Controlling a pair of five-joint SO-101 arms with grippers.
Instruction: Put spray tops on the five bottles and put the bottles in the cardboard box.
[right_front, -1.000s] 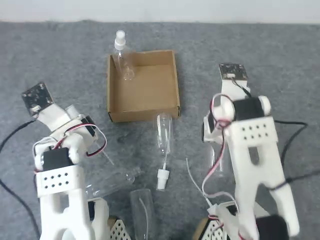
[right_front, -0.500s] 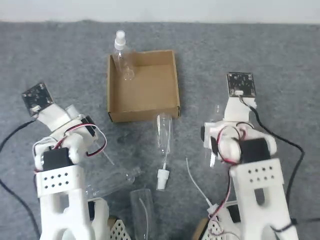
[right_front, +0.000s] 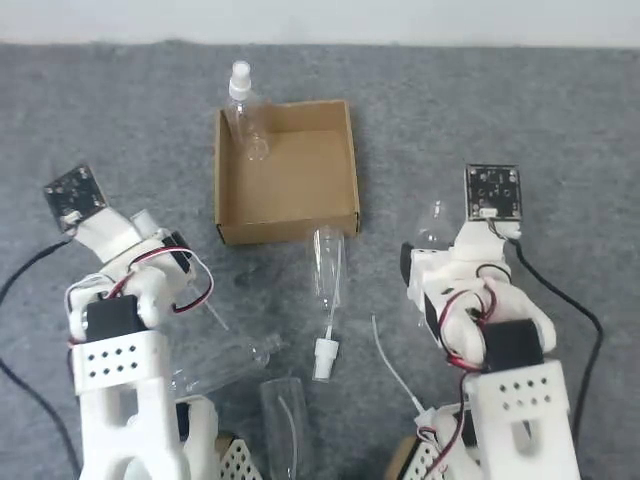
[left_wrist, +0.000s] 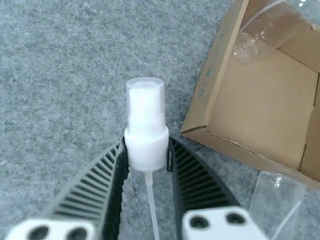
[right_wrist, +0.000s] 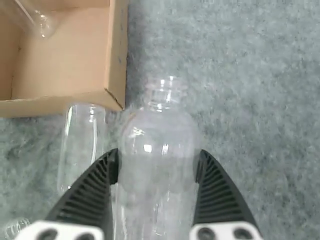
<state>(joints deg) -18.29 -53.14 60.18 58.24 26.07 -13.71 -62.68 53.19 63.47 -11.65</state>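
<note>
Clear bottle: open neck, no top. Location: right of cardboard box, in right gripper, fingers pinching bottle body on both sides. Likely light, thin-walled and slick, dents if squeezed; hold mid-body with moderate force.
Spray top: left of box, in left gripper, fingers clamped on collar. Likely rigid; dip tube bendy.
Capped bottle: leaning in far-left box corner.
Loose bottle: lying just near of box.

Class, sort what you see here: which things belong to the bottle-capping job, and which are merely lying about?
Job: cardboard box; capped bottle leaning in it; spray top in left gripper; open bottle in right gripper; three loose bottles; loose spray top.
Not the job: grey mat; arm cables.
</note>
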